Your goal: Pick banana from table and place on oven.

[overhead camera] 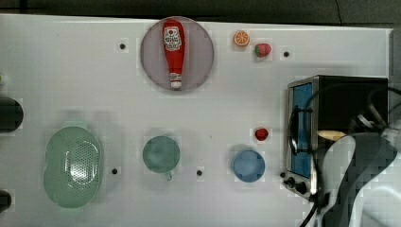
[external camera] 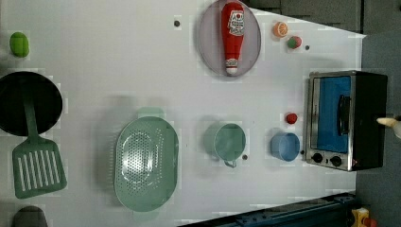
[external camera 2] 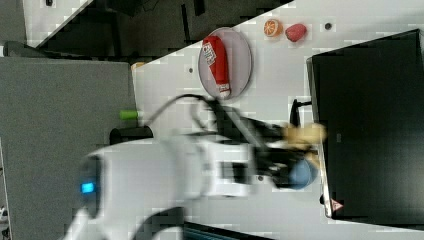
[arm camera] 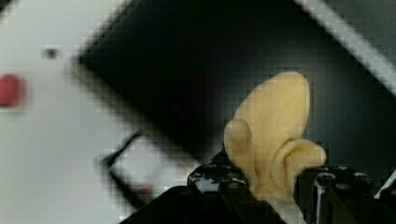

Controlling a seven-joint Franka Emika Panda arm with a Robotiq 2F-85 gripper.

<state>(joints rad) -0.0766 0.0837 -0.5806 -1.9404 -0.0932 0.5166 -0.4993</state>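
banana (arm camera: 273,135) clamped in tool (arm camera: 271,186), above oven (arm camera: 187,70)

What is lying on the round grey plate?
One red ketchup bottle lies on the plate, cap toward the green cup in the top view. The plate surface beneath the bottle is covered.

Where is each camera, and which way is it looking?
Top view: straight above, looking down on the white table; the pale arm enters at the top view's lower right.
Left view: also overhead, showing the boxy black-topped oven and a tip of the pale yellow banana.
Right view: high up beside the oven; the arm's white body crosses it.
Wrist view: on the wrist, facing down over the end effector shut on the banana.
Top and left views share the red ketchup bottle.
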